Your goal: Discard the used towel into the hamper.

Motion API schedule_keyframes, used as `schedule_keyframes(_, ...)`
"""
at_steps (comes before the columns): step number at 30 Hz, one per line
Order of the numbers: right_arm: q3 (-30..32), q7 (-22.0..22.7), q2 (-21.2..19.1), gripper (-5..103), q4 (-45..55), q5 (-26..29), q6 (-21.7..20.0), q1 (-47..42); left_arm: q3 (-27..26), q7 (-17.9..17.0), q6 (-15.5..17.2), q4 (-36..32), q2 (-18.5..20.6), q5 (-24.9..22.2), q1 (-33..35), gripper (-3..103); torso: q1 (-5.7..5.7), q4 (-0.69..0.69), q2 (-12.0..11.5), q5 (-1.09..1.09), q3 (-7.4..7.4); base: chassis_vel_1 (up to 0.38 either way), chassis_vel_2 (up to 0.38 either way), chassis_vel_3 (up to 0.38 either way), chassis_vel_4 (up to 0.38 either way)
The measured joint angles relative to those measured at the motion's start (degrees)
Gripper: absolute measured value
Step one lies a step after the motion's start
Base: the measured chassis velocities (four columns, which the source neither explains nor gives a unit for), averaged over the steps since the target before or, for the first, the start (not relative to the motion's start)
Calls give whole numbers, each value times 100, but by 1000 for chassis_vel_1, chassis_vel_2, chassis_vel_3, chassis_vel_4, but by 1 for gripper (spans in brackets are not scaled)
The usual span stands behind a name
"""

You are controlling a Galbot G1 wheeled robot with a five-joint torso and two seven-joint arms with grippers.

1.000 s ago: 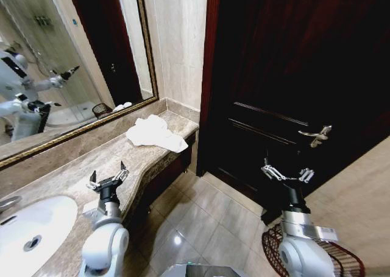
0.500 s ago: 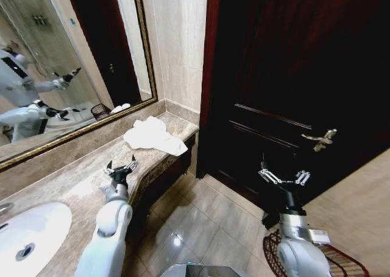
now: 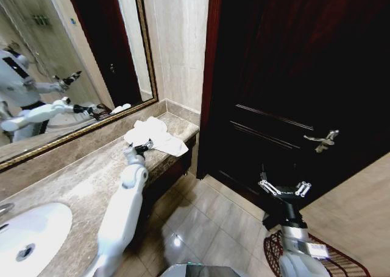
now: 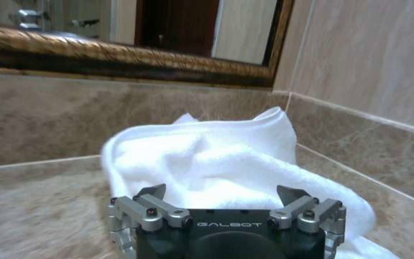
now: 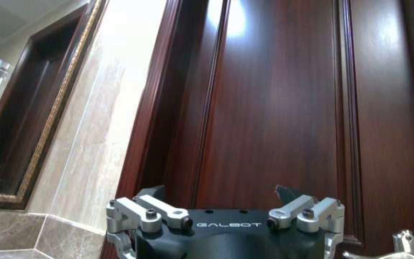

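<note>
White towel: you find it crumpled at the far end of the marble bench, near the corner where the bench meets the tiled wall. In the left wrist view it heaps just ahead of the tool, folds raised, one flap trailing toward the bench edge.

Left tool: your left arm stretches along the bench, its tool at the near edge of the towel, fingers spread apart, nothing between them.

Right tool: held low over the floor in front of the dark wooden door, fingers apart and empty.

Hamper: dark-red wire basket on the floor at your right, beside the right arm, well apart from the towel.

Surroundings: gilt-framed mirror runs behind the bench; white sink is set in the bench's near end. Metal door handle projects from the door above the right tool. Tiled floor lies between bench and hamper; the bench's front edge stands between towel and floor.
</note>
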Motion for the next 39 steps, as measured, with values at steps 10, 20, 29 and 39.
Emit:
schedule_keyframes(10,20,9,75,100,-51,-5,71,45,304,-119,364,1139,48,-262,-956,100,0,0,0,1,0,0,0,0,0)
schedule_keyframes(20,32,37,53,100,-88,109,93,121,349,-19,550,1097,92,-363,-755,84,-1,1,0,2,-2,0,0,0,0)
schedule_keyframes(29,-6,24,35,100,-132,183,114,162,291,107,409,1006,192,-357,-615,60,0,0,0,1,-2,0,0,0,0)
schedule_keyframes(39,-14,23,63,100,-156,182,171,175,230,282,190,806,280,-350,-443,33,0,0,0,0,-1,0,0,0,0)
